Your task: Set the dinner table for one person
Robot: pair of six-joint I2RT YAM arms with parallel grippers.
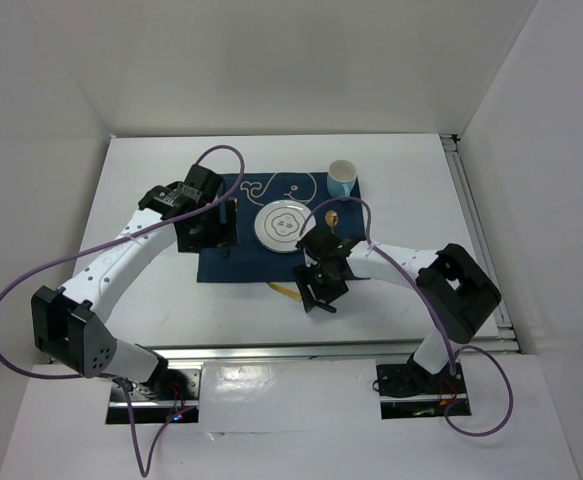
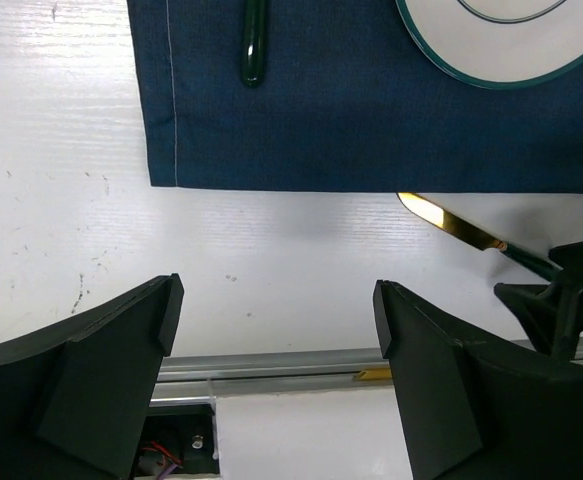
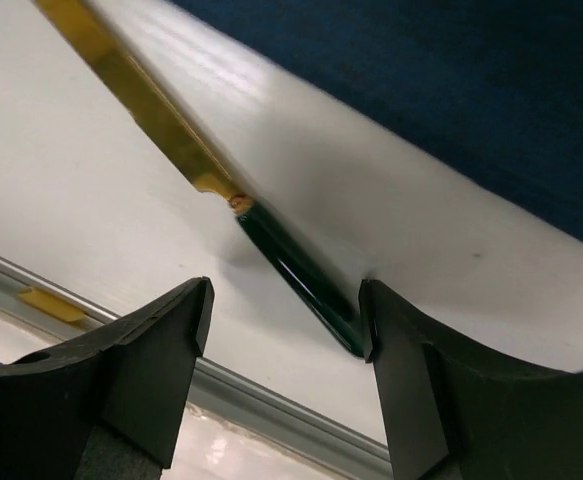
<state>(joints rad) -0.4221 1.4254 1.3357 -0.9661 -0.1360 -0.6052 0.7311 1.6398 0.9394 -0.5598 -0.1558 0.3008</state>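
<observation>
Dinner table [image 1: 151, 180], a large flat white rectangular surface with silver metal rails along its near and right edges, spreads out ahead of both arms and carries everything. On its middle lies a navy whale-print cloth placemat [image 1: 221, 265], and a round white plate with a dark rim [image 1: 281, 224] sits on that. The left end effector [image 2: 276, 300] hangs over the placemat's left side, jaws spread wide and holding nothing. The right end effector [image 3: 283, 300] is low at the placemat's near edge, its jaws apart on either side of a handle far thinner than the gap, so it grips nothing. A pale blue cup [image 1: 342, 179] stands at the placemat's far right corner. That thin handle belongs to a knife with a gold blade and dark green handle [image 3: 296, 275], lying slantwise on the bare surface just off the placemat. A dark green utensil handle [image 2: 254, 45] rests on the placemat left of the plate. Judged from this, the setting is mostly laid; the knife looks misplaced and probably needs squaring beside the plate.
</observation>
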